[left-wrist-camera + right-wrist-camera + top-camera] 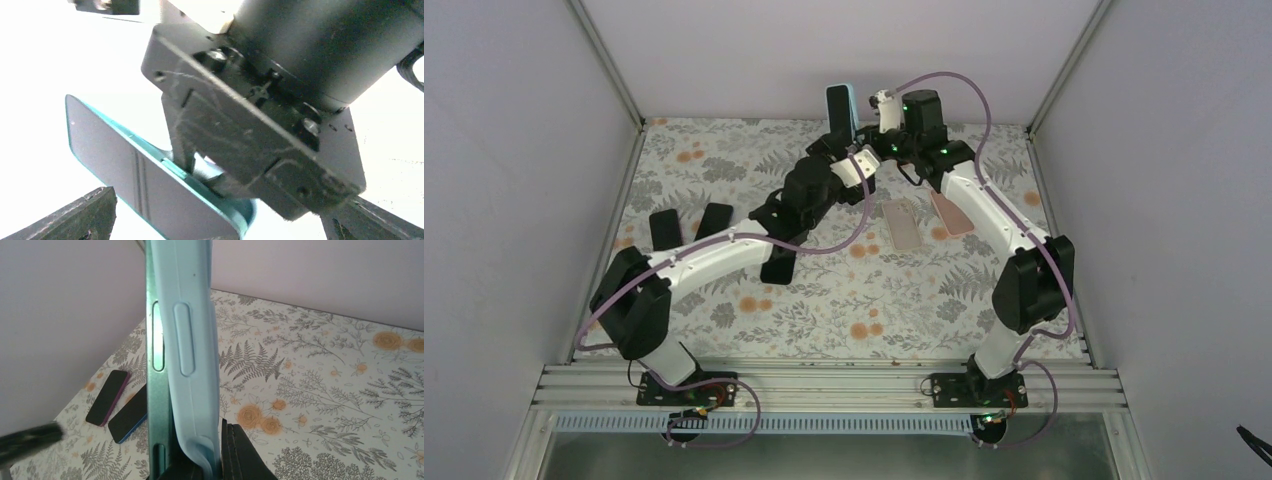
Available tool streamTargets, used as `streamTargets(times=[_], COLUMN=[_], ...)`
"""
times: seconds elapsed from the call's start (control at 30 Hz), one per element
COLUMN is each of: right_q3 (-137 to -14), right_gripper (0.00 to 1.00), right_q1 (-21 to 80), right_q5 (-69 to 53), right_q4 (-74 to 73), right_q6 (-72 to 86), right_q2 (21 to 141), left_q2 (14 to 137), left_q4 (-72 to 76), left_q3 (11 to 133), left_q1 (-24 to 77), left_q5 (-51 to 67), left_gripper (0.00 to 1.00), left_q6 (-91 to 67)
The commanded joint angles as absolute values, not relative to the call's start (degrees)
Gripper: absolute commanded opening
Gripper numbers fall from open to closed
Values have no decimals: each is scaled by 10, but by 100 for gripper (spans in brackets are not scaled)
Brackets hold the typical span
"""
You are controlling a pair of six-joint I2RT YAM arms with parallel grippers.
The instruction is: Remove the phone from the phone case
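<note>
A phone (836, 108) with a teal edge, in a light blue case (852, 104), is held upright above the back of the table. In the right wrist view the case (192, 365) bulges away from the phone's edge (156, 390) at the bottom. My right gripper (220, 462) is shut there on the case wall, one dark finger (247, 455) outside it. In the left wrist view the phone's dark screen (125, 170) slants between my left gripper's (220, 227) wide-apart fingers (75, 215), which do not touch it. The right gripper's body fills the upper right of that view.
Two dark phones (664, 228) (714, 222) lie at the left of the flowered table; they also show in the right wrist view (106, 397) (130, 415). A black phone (779, 262) lies under my left arm. A pink phone (904, 222) and a pink case (951, 212) lie at centre right.
</note>
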State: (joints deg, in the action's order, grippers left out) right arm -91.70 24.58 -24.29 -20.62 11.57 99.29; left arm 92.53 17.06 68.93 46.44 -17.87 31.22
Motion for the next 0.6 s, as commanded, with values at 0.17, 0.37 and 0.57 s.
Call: streamTargets(times=[0.17, 0.37, 0.57], right_q3=[-919, -922, -922], right_gripper=[3, 4, 3], right_q1=[242, 242, 242], right_q5=[-217, -230, -236], right_q4=[-155, -156, -160], right_q6=[95, 100, 99], right_q2=[957, 957, 957], left_q2=[883, 884, 881], left_q4=[202, 229, 258], left_q3=[652, 632, 623], left_q1=[448, 434, 425], left_q5=[-179, -182, -205], left_gripper=[100, 100, 100], left_q6=[339, 349, 351])
